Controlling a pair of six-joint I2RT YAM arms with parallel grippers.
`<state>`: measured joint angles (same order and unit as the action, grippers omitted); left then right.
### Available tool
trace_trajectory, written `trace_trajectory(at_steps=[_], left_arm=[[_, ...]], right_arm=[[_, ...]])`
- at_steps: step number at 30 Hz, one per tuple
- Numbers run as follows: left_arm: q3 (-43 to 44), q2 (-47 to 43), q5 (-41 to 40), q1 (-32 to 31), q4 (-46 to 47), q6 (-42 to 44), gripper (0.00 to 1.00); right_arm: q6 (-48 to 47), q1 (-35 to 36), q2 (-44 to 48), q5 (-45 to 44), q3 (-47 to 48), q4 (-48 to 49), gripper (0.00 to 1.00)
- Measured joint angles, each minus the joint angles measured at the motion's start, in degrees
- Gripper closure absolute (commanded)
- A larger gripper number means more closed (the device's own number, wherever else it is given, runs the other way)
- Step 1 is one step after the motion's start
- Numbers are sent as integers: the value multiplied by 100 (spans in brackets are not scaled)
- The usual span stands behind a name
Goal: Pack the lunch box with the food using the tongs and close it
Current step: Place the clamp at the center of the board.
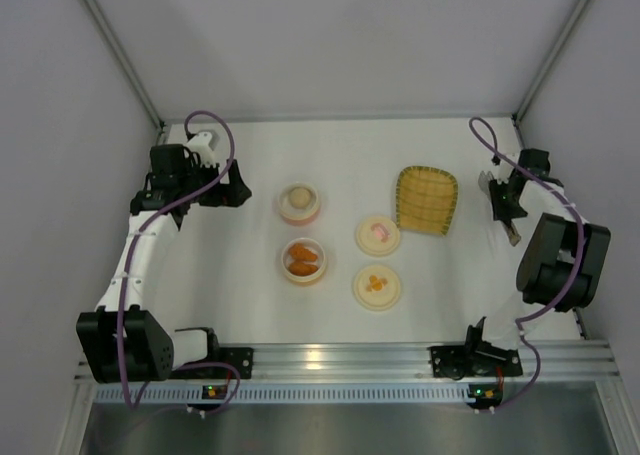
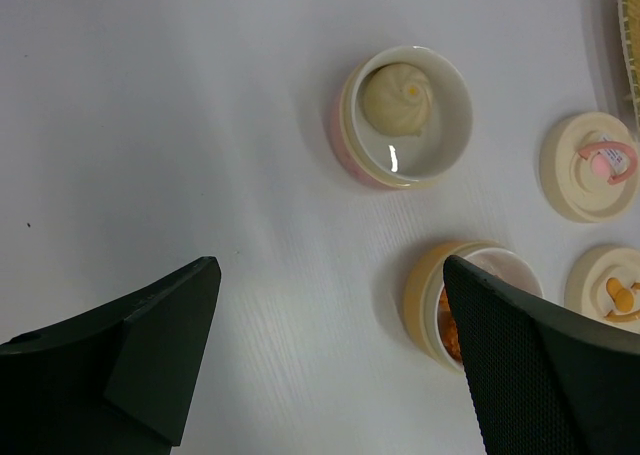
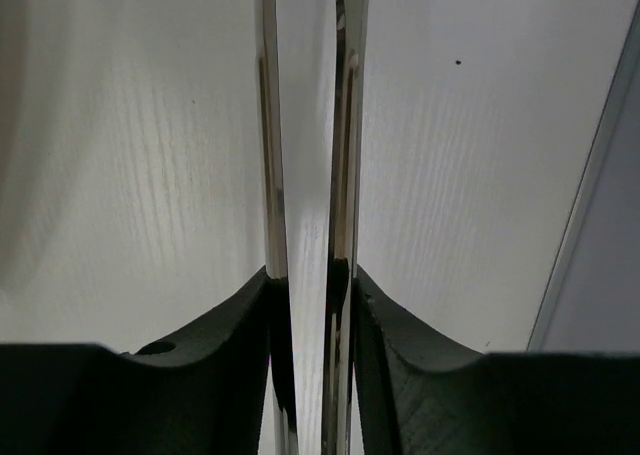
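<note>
The tongs (image 3: 350,125) run as two narrow shiny arms between my right gripper's (image 3: 310,275) fingers, which press on them from both sides above bare table. From above, that gripper (image 1: 505,210) sits at the far right, beyond the yellow tray. The food lies in two lunch box bowls: a pale round ball (image 2: 395,97) in the pink bowl (image 1: 299,203) and orange chunks (image 2: 450,325) in the orange bowl (image 1: 303,260). My left gripper (image 2: 330,270) hangs open over the table left of the bowls, with nothing between its fingers; its right finger (image 2: 540,365) hides part of the orange bowl.
Two flat cream lids lie right of the bowls, one with a pink handle (image 1: 377,234), one with orange marks (image 1: 378,286). A yellow woven tray (image 1: 427,199) lies at the back right. Grey walls close in both sides and the rear.
</note>
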<state>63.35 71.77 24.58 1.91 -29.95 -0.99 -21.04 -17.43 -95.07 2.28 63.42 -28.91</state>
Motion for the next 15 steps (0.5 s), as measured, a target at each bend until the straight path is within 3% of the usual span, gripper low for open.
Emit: trace_trajectory(at_steps=[8,15], left_arm=[[-9,0,-2,-2,4,-7,2],[-9,0,-4,0,4,-17,2]], right_arm=[[-299,0,-122,63,-280,229,61],[-439,-2,-107,44,-713,339,44]])
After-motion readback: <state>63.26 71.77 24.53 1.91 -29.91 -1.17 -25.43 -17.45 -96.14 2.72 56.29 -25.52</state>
